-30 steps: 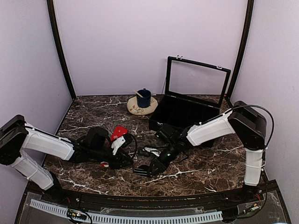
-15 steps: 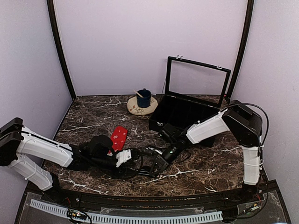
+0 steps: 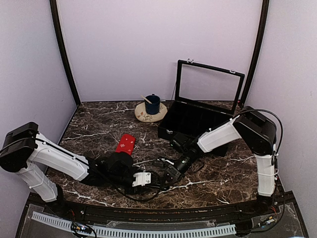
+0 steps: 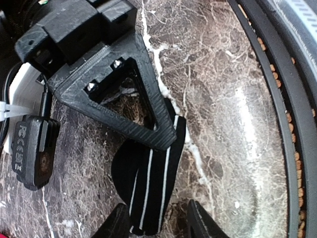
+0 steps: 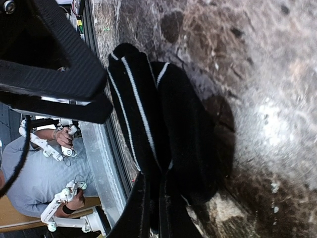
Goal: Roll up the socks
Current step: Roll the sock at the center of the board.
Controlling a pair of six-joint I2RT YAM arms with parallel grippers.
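From above, the red sock (image 3: 125, 144) lies flat and unrolled on the marble table (image 3: 223, 173), apart from both arms.

At the left wrist, the left gripper (image 4: 158, 220) has its fingers spread astride the black striped sock (image 4: 148, 183), which is loosely bunched.

At the right wrist, the right gripper (image 5: 152, 208) has its fingers pressed together, pinching that sock's end.

Rolling looks barely begun.

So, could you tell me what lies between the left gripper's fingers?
The black fabric sock with thin white stripes lies between the left gripper's fingers, per the left wrist view.
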